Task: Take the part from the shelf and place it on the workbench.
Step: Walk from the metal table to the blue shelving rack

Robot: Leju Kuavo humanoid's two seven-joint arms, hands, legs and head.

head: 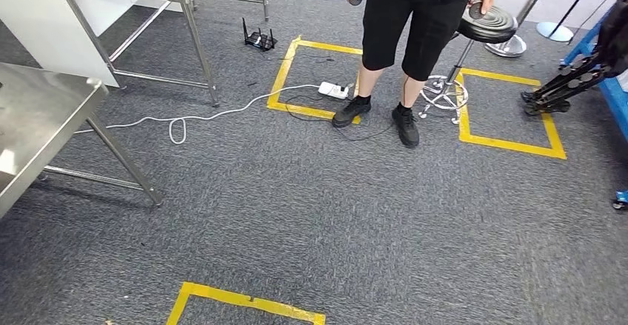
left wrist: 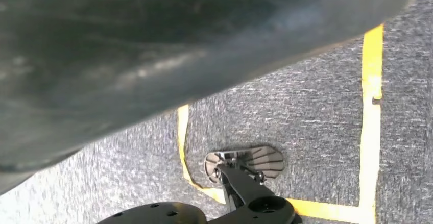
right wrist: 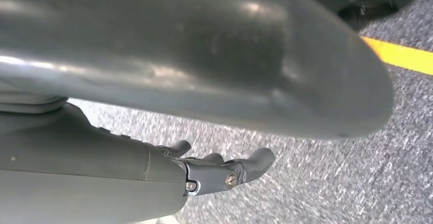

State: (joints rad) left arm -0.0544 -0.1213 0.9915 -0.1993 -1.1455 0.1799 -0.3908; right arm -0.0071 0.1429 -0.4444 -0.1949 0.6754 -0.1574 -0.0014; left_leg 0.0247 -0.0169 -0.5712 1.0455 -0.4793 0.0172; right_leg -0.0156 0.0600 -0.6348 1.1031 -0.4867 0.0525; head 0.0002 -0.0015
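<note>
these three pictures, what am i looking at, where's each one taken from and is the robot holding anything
They come from a walking humanoid robot with two arms. The wide picture is from its head, looking down at grey carpet marked with yellow tape squares. Two steel tables stand to the left, and a person stands ahead with a black disc in each hand, beside a black stool, near a white power strip and its cable.

The other two pictures come from cameras at the wrists, looking at the floor past the robot's own body. In the right wrist view the right robot hand holds nothing, its fingers loosely apart. The left wrist view is too blocked to judge the left hand.
</note>
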